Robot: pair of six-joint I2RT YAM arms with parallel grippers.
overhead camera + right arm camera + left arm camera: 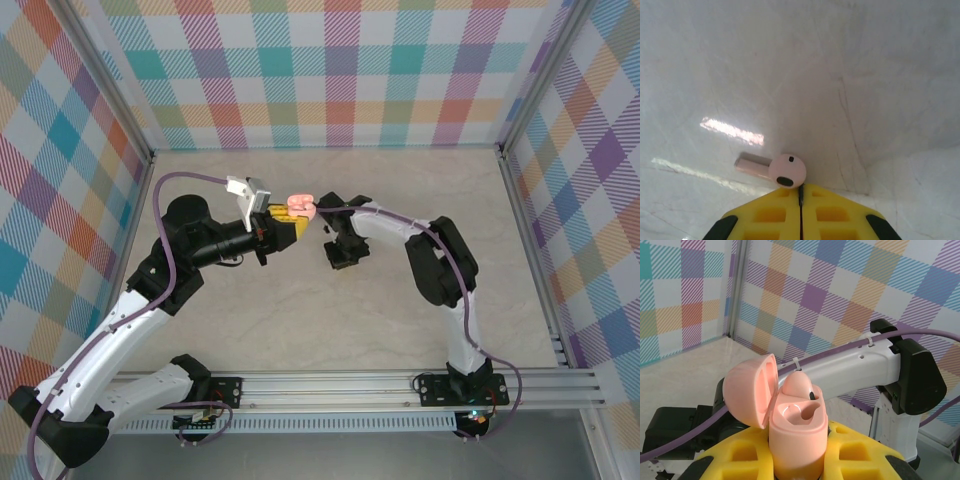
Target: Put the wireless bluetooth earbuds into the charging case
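A: "Left gripper (797, 465) clamps the charging case (795, 437), lid (747, 390) open, one earbud (799, 385) seated."

B: "Right gripper (801, 200) closed, empty; loose earbud (786, 170) on the table (850, 75) at its tips. Light, slick; likely best pinched by the stem (752, 164)."

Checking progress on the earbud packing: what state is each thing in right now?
Pink clamshell charging case: lid open, clamped in the left gripper.
Pink earbud in the case: seated in one slot; the other slot is empty.
Pink stemmed earbud: lying loose on the pale table, just beyond the right gripper.
Left gripper: shut on the case.
Right gripper: shut, empty.
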